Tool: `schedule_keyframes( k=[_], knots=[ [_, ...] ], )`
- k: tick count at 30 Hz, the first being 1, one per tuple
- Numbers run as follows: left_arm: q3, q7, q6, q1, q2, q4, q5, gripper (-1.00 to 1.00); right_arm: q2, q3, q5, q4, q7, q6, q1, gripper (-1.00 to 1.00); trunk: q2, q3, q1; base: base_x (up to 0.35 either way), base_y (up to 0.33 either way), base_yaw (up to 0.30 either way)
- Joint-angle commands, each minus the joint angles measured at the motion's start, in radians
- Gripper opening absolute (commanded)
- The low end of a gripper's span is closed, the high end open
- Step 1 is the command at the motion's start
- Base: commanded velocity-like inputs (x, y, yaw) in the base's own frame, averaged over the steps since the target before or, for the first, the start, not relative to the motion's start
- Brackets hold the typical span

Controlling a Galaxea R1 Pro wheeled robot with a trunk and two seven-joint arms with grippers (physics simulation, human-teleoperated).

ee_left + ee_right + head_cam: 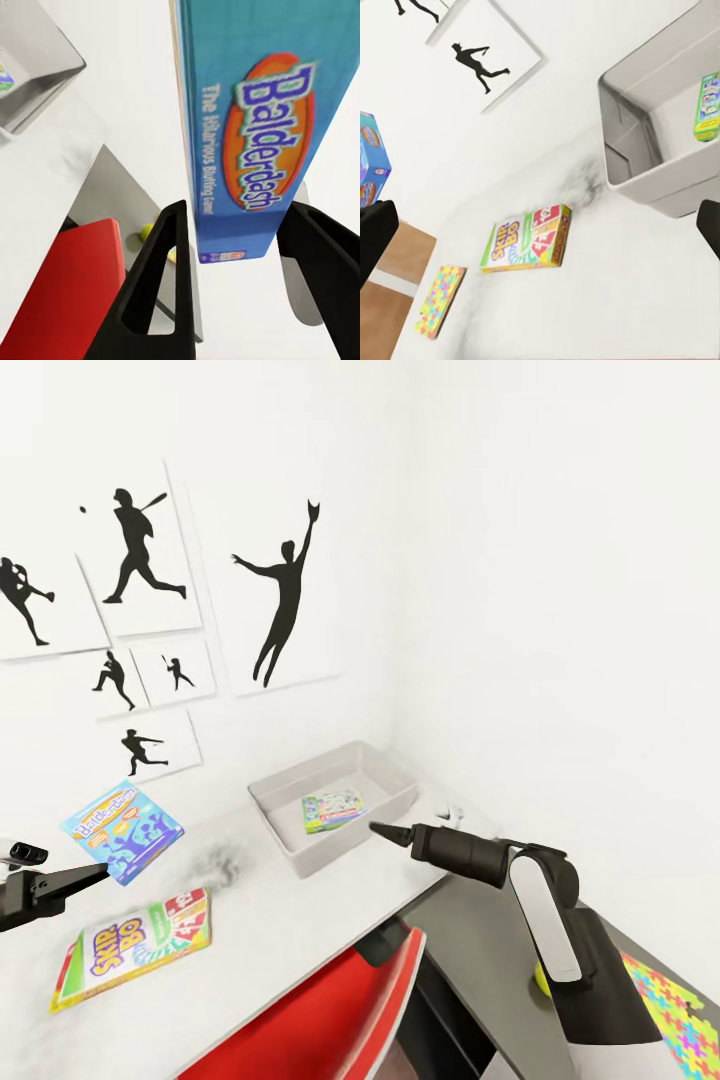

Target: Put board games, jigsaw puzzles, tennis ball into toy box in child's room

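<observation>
My left gripper [85,877] [236,225] is shut on the small blue board game [122,830] [262,127], which hangs tilted above the white table [280,920]. The yellow-edged board game [135,945] [526,238] lies flat on the table. The grey toy box [385,765] [645,150] stands in the corner with the green-edged board game [333,810] [706,105] inside. My right gripper [390,832] [544,217] is open and empty, just in front of the box. The tennis ball [541,980] [146,231] and a jigsaw puzzle [675,1010] rest on the lower dark-grey cabinet; another jigsaw puzzle [439,300] lies at the table's edge.
A red chair [330,1010] [67,292] stands against the table's front edge. White walls close the corner behind the toy box, and baseball silhouette pictures [285,595] hang on the left wall. Wood floor [390,300] shows past the table end.
</observation>
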Motion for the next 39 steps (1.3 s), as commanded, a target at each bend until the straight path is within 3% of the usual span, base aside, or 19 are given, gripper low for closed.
schedule_keyframes(
  k=[1,15,39],
  knots=[
    [-0.001,-0.004,0.011,-0.001,0.000,0.000,0.000,-1.00,0.000,-0.001,0.007,0.000,0.007,0.003,-0.001,1.00,-0.002,-0.002,0.001,0.095,0.054,-0.001],
    [-0.001,-0.004,0.011,-0.001,0.000,0.000,0.000,-1.00,0.000,-0.001,0.009,0.000,0.008,-0.001,-0.001,1.00,-0.002,-0.002,0.001,0.068,0.034,0.128],
    [-0.001,-0.004,0.011,-0.001,0.000,0.000,0.000,-1.00,0.000,-0.001,0.008,0.000,0.008,-0.001,-0.001,1.00,-0.002,-0.002,0.001,0.092,-0.027,0.008]
  ],
)
